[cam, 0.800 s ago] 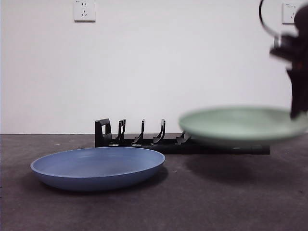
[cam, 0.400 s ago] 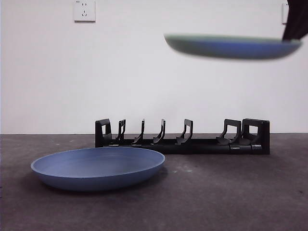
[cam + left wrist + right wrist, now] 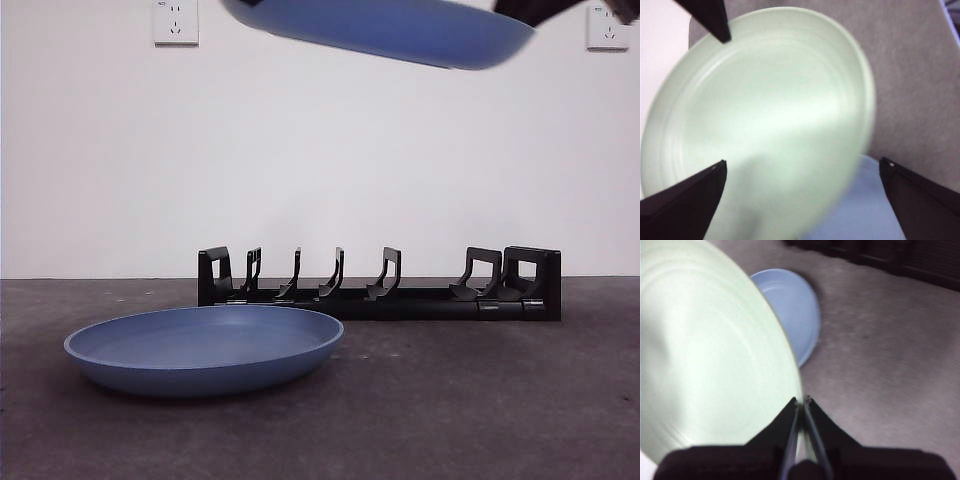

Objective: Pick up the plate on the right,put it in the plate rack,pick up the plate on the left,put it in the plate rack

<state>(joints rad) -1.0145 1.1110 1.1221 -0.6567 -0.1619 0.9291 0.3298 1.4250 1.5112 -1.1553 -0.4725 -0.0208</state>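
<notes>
Lifted higher than a moment ago, the green plate now hangs near the top of the front view, tilted, well above the plate rack.

Right gripper pinches the plate's thin rim, jaws narrow on it. Left gripper hangs spread wide behind the plate, holding nothing. Judging by looks, the plate is stiff, light, smooth plastic: an edge pinch can slip or pivot, so the rim is the hold. Every rack slot stands empty; the blue plate lies on the table with nothing in it.
</notes>
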